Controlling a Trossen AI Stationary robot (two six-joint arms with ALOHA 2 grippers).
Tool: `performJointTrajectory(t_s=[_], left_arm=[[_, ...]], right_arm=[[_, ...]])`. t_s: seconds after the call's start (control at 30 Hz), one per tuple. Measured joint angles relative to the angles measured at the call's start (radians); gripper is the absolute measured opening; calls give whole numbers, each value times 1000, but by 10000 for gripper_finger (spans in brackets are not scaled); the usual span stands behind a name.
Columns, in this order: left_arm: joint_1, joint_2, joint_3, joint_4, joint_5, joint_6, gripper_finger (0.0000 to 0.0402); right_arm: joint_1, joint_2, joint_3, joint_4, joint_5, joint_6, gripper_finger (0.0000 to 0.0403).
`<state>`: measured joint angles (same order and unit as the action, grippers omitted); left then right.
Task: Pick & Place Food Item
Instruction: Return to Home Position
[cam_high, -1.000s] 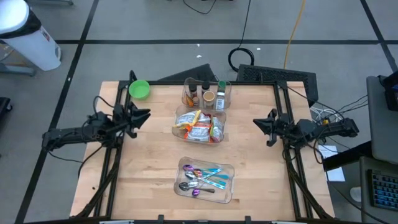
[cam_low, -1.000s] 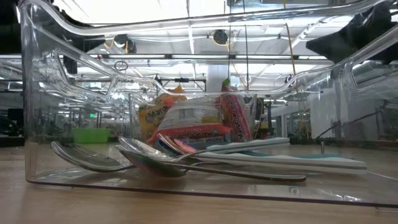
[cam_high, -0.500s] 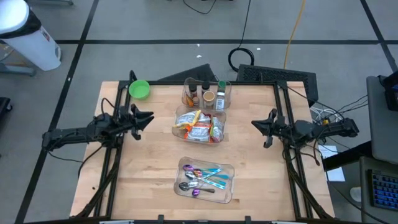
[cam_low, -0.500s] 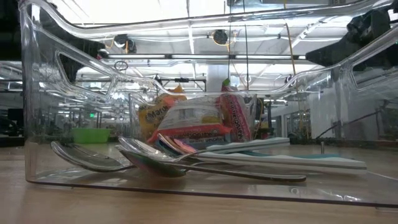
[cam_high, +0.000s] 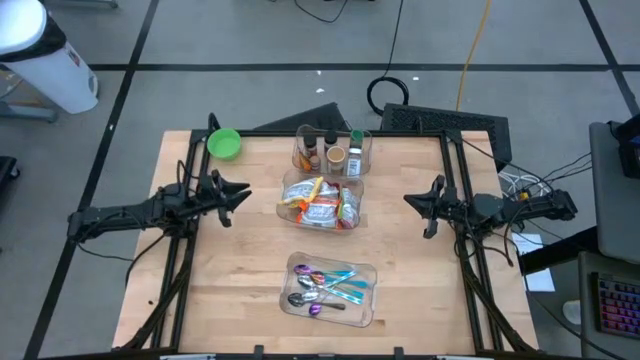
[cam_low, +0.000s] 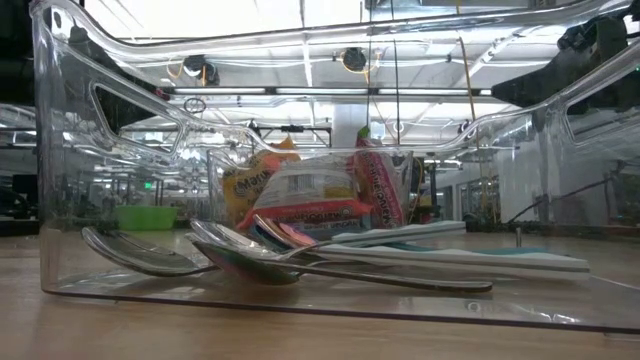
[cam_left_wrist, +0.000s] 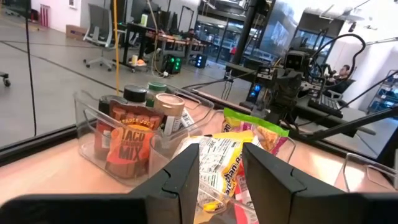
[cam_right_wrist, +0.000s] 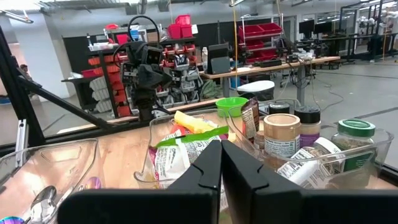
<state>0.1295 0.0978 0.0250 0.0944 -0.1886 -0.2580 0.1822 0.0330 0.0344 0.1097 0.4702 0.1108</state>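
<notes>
Wood tabletop (cam_high: 230, 290) on a grey floor with black tape lines; lab room behind, with red parts shelves (cam_right_wrist: 249, 34) and an office chair (cam_left_wrist: 99, 25).

- Food packets (cam_high: 325, 205) sit in the middle bin (cam_high: 284, 196), centre of the high view. One white packet shows a nutrition panel, too small to read.
- Top bin (cam_high: 296, 160) is just above it in the frame. It holds the orange bag (cam_left_wrist: 124, 149), which reads "TRADER JOE'S TACO MIX", and upright bottles: tan-lid bottle (cam_right_wrist: 281, 134) and green-lid bottle (cam_right_wrist: 354, 146). Their labels are not legible.
- Bottom bin (cam_high: 366, 310), lower centre, holds spoons (cam_low: 140, 255), including the blue spoon (cam_high: 347, 290).
- Left gripper (cam_high: 238, 190) is left of the middle bin and well apart from it. Its fingers (cam_left_wrist: 186, 177) are spread with a clear gap, holding nothing.
- Right gripper (cam_high: 412, 200) is right of the middle bin, also apart. Its fingers (cam_right_wrist: 205, 168) are pressed together, empty.
- Green bowl (cam_high: 224, 144) is at the table's upper left corner.
- White cylinder (cam_high: 45, 50) stands on the floor, top left of the frame. Coiled cable (cam_high: 392, 92) lies above the table edge.
</notes>
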Motion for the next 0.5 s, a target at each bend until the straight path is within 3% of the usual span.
performJointTrajectory(t_s=[0.5], left_arm=[[0,0,0,6,0,-8,127]], right_arm=[[0,0,-1,-1,0,0,1]])
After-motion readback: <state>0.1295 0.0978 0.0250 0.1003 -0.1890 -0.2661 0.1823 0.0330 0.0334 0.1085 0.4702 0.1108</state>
